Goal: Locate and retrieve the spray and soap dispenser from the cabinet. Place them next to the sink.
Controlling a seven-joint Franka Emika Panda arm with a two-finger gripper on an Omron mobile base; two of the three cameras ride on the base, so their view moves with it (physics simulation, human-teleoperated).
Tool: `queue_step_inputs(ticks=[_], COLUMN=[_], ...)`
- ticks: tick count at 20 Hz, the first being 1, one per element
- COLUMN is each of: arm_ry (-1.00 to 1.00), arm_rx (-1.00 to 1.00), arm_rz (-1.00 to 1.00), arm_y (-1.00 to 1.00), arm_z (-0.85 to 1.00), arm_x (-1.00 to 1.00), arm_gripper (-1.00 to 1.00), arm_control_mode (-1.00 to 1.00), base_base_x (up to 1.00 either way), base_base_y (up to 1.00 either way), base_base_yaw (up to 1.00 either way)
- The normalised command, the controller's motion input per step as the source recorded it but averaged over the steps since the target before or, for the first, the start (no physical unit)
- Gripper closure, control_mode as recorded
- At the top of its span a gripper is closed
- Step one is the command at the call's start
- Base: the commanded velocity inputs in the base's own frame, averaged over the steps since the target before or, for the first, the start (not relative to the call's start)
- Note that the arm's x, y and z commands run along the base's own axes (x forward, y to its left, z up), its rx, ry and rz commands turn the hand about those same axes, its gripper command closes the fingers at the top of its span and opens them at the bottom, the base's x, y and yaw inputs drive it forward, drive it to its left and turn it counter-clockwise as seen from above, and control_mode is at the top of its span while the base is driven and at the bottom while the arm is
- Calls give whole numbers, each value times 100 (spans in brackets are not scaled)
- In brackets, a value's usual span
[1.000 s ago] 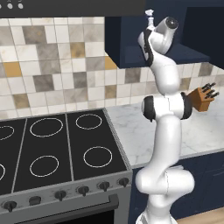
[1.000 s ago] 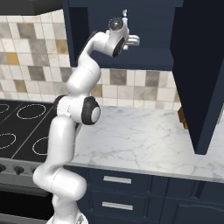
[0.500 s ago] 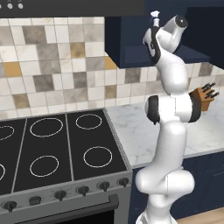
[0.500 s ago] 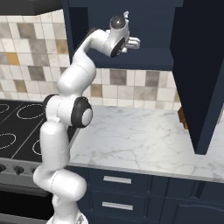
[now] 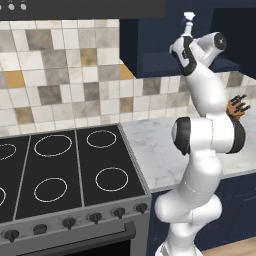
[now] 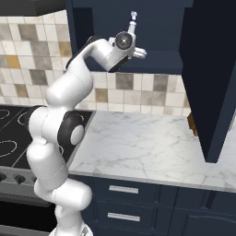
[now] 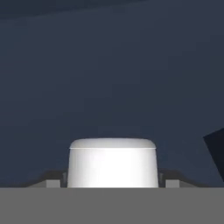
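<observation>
Hand view shows the slim white plastic spray bottle [image 7: 113,162] sitting between the two dark finger tips, so the gripper [image 7: 113,181] has closed around its body. Right base view has the gripper [image 6: 138,50] raised at the mouth of the dark navy blue wall cabinet [image 6: 161,32], the bottle's pale trigger nozzle [image 6: 133,18] poking above the wrist, over the white marble counter [image 6: 147,147].

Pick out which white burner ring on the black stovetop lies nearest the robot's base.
The front-right ring: it sits in the black stovetop's corner beside the white marble counter, just behind the knobs; the others lie farther back or left.
</observation>
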Motion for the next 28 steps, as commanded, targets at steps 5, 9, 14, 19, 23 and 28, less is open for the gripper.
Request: queue_step_inputs(ticks=[5, 9, 14, 19, 23, 28], arm_ry=[-12, -14, -13, -8, -2, 0], arm_rx=[3, 0, 0, 0, -3, -10], arm_rz=[1, 1, 0, 0, 0, 0], arm_y=[2, 0, -6, -1, 0, 0], arm_z=[38, 41, 1, -5, 14, 40], arm_x=[-37, -44, -65, -60, -55, -50], arm_gripper=[100, 100, 100, 100, 100, 100], arm_control_mode=[-100, -100, -100, -100, -100, -100], base_base_x=[0, 0, 0, 0, 0, 0], base_base_y=[0, 0, 0, 0, 0, 0], base_base_yaw=[0, 0, 0, 0, 0, 0])
